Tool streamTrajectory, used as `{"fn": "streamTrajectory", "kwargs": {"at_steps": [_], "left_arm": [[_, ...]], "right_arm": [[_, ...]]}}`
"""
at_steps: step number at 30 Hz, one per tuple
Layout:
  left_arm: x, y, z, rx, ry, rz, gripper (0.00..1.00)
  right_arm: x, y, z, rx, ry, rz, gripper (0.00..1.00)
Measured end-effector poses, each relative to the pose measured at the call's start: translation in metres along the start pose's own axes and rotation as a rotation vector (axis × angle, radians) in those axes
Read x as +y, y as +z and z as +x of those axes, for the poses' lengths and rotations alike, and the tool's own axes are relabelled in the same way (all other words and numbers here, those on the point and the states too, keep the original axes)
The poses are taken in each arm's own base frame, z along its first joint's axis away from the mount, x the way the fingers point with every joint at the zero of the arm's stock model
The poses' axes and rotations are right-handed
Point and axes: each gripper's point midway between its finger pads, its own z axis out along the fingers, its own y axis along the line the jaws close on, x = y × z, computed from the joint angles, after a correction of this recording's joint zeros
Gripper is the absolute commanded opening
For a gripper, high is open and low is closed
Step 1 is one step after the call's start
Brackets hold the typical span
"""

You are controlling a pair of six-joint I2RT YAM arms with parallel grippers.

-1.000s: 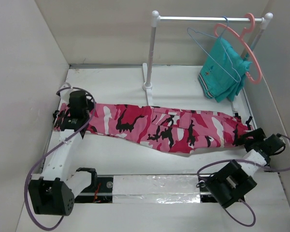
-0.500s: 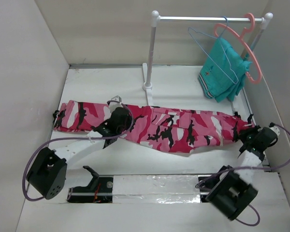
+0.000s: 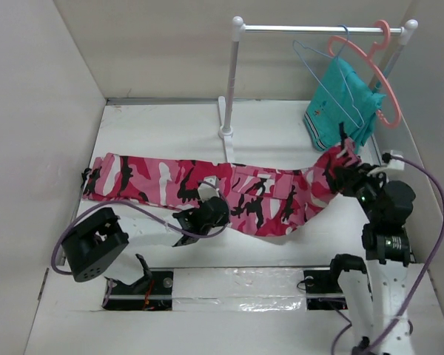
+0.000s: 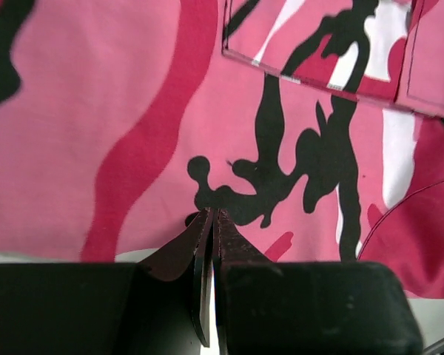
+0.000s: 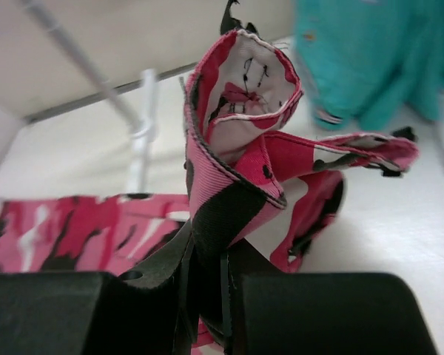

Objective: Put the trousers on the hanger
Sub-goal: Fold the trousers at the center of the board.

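Top external: trousers spread across the table, 9 to 3 o'clock. Left gripper, fingers closed, at their near edge. Right gripper pinches their lifted right end. Hanger, 1 o'clock, on rail, bare; hanging not yet done.

trousers: pink/red/white/black camouflage | hanger: light blue | garment: teal
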Motion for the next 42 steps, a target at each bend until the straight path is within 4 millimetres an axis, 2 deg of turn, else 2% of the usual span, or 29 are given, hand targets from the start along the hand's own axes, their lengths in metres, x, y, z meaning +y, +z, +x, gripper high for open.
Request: {"fn": "streamTrajectory", "kwargs": {"at_steps": [4, 6, 7, 10, 12, 17, 20, 22, 25, 29, 32, 34, 35, 36, 38, 40, 42], "left_arm": [[0.002, 0.006, 0.015, 0.016, 0.005, -0.012, 0.0], [0.004, 0.007, 0.015, 0.008, -0.002, -0.016, 0.0], [0.005, 0.007, 0.015, 0.003, -0.006, -0.019, 0.0], [0.005, 0.007, 0.013, -0.012, -0.014, -0.018, 0.0], [0.004, 0.008, 0.013, -0.015, -0.015, -0.015, 0.0], [0.006, 0.019, 0.024, -0.006, -0.016, -0.025, 0.0], [-0.008, 0.025, 0.028, -0.015, -0.016, 0.0, 0.0], [-0.027, 0.03, 0.036, -0.015, 0.003, 0.02, 0.0], [-0.072, 0.038, 0.056, 0.001, 0.044, 0.074, 0.0], [-0.133, 0.042, 0.093, 0.039, 0.088, 0.169, 0.0], [-0.165, 0.035, 0.118, 0.073, 0.114, 0.233, 0.0], [-0.172, 0.027, 0.128, 0.092, 0.134, 0.256, 0.01], [-0.172, 0.023, 0.132, 0.099, 0.146, 0.258, 0.21], [-0.17, 0.018, 0.133, 0.103, 0.154, 0.263, 0.32], [-0.158, 0.003, 0.124, 0.095, 0.162, 0.253, 0.58], [-0.134, -0.015, 0.101, 0.061, 0.168, 0.211, 0.63], [-0.117, -0.035, 0.066, 0.0, 0.148, 0.18, 0.61]], "right_arm": [[0.079, 0.007, 0.001, 0.086, -0.017, -0.238, 0.0], [0.104, 0.013, 0.003, 0.106, -0.034, -0.267, 0.0], [0.132, 0.01, 0.011, 0.146, -0.048, -0.337, 0.0], [0.17, 0.012, 0.026, 0.175, -0.095, -0.346, 0.0], [0.183, 0.016, 0.027, 0.181, -0.11, -0.339, 0.0], [0.187, 0.042, -0.009, 0.099, -0.071, -0.27, 0.0], [0.182, 0.051, -0.04, 0.032, -0.022, -0.24, 0.0], [0.179, 0.052, -0.063, -0.012, 0.009, -0.231, 0.0], [0.175, 0.046, -0.097, -0.081, 0.052, -0.231, 0.0], [0.174, 0.021, -0.128, -0.159, 0.083, -0.265, 0.0], [0.173, 0.007, -0.133, -0.171, 0.087, -0.286, 0.0], [0.174, 0.002, -0.128, -0.157, 0.084, -0.295, 0.0], [0.175, 0.001, -0.124, -0.149, 0.082, -0.299, 0.0], [0.177, 0.001, -0.12, -0.141, 0.08, -0.305, 0.0], [0.182, 0.002, -0.11, -0.118, 0.076, -0.318, 0.0], [0.188, 0.007, -0.099, -0.087, 0.067, -0.325, 0.0], [0.197, 0.015, -0.086, -0.055, 0.053, -0.332, 0.0]]}}
